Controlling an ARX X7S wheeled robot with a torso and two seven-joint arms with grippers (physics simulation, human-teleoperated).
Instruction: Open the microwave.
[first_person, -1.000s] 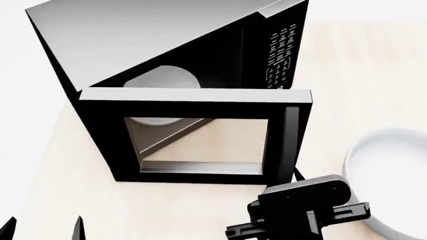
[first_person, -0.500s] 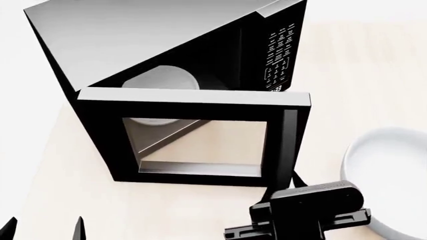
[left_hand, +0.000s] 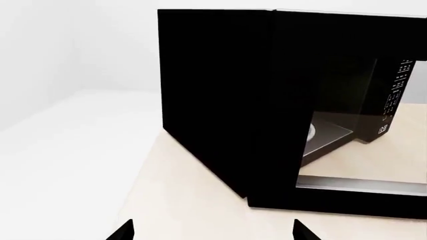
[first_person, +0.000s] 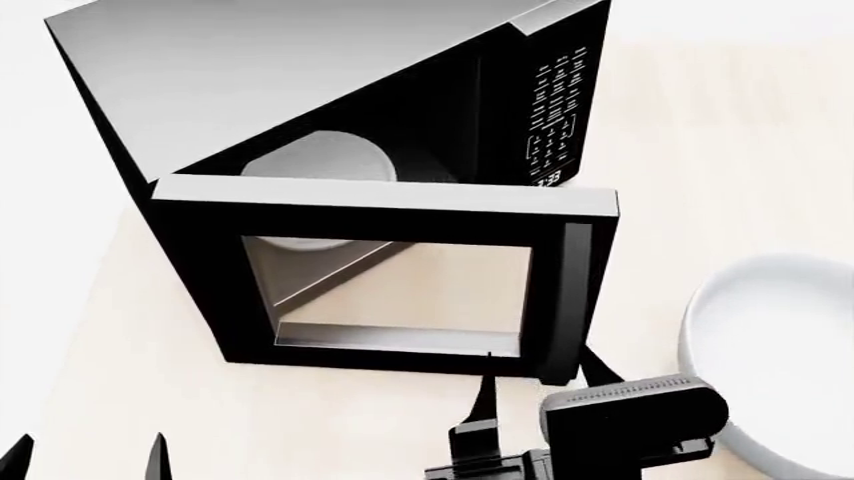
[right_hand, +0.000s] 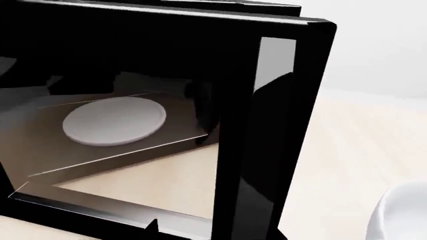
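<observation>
The microwave (first_person: 334, 120) door (first_person: 387, 280) stands swung wide, so the right gripper (first_person: 534, 385), jaws spread and empty, sits just beside its handle edge, free of it; left gripper (first_person: 87, 455) jaws also spread.

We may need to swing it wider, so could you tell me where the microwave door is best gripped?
Grip the black vertical handle strip on the microwave door at its free edge, farthest from the hinge. Come from the right gripper side, jaws closing across the door's thin edge.
</observation>
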